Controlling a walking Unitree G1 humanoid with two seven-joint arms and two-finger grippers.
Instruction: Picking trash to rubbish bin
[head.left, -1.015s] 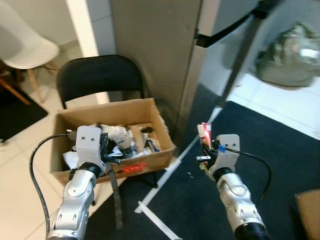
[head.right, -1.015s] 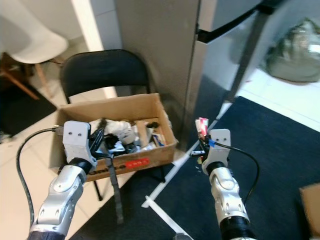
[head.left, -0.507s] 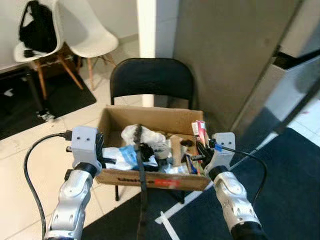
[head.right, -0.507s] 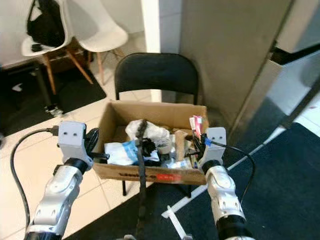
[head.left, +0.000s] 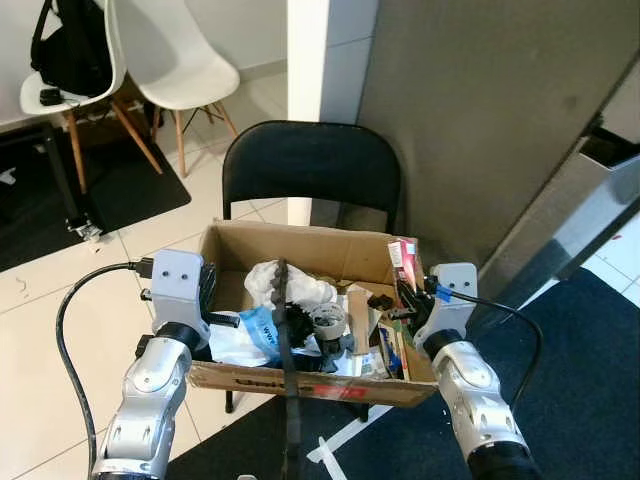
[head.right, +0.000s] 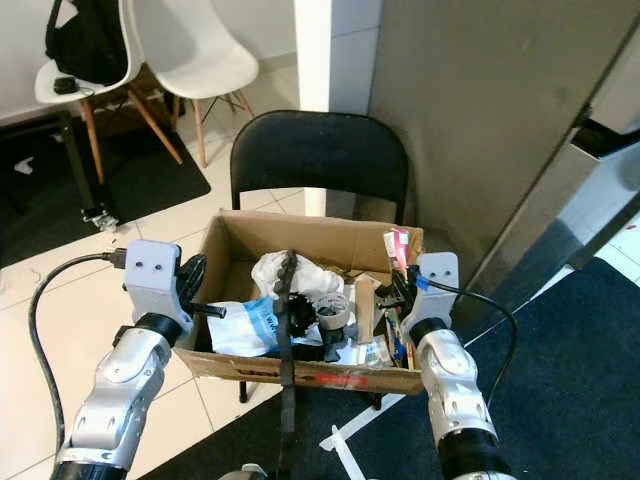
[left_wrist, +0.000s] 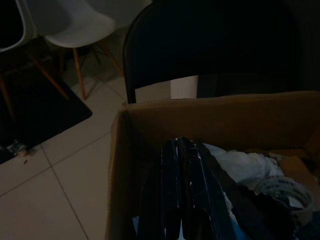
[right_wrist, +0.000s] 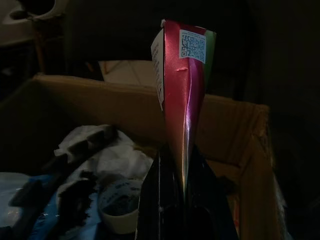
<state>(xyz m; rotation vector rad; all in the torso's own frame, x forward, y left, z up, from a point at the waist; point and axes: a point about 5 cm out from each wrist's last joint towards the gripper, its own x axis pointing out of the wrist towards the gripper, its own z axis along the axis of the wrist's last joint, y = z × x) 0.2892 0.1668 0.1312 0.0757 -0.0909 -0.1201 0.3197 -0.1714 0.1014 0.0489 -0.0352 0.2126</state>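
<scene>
An open cardboard box (head.left: 300, 238) full of trash sits on a black folding chair (head.left: 310, 165). Inside lie a crumpled white bag (head.left: 290, 285), a tape roll (head.left: 327, 320) and a blue-and-white packet (head.left: 250, 335). My right gripper (head.left: 405, 292) is shut on a flattened red wrapper (right_wrist: 184, 90), which it holds upright just above the box's right end. The left gripper (left_wrist: 180, 145) hovers over the box's left edge, its black fingers (left_wrist: 192, 190) pressed together with nothing between them.
A black strap (head.left: 290, 410) hangs over the box's front wall to the floor. White chairs (head.left: 180, 60) and a black backpack (head.left: 75, 50) stand at the far left. A grey cabinet (head.left: 480, 120) rises behind the box, and dark carpet (head.left: 590, 380) lies to the right.
The whole view has swung left, bringing the box to the centre. My right gripper with the wrapper, earlier over the carpet right of the box, is now above the box's right end.
</scene>
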